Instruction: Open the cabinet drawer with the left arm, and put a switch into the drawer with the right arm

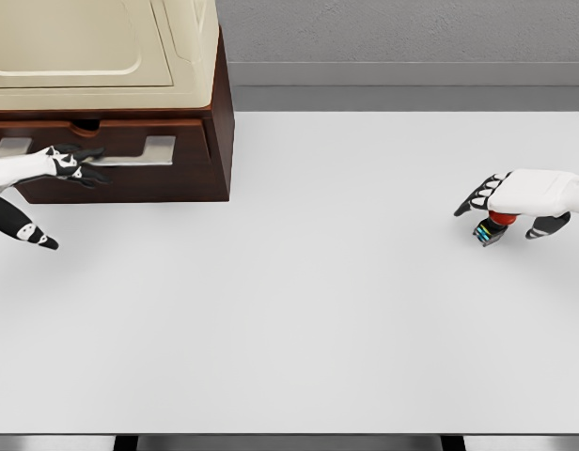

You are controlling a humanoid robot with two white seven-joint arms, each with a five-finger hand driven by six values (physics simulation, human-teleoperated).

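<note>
Head view: white table [346, 310]
Left hand [69, 164]: fingers curled on drawer handle [130, 160]
Right hand [515, 202]: open over red-topped switch [492, 228]
Cabinet [111, 113]: far left

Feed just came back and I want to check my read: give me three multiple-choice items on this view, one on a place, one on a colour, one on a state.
1. Where is the left hand?
A. at the drawer handle
B. on the cabinet top
C. at mid-table

2. What colour is the top of the switch?
A. blue
B. red
C. white

3. How is the right hand?
A. flat on the table
B. raised well clear of the switch
C. over the switch, fingers around it

Answers: 1 A, its fingers lie on the silver bar of the drawer front. 2 B, a red cap shows under the palm. 3 C, the fingers bracket the switch at the table's right side.
</note>
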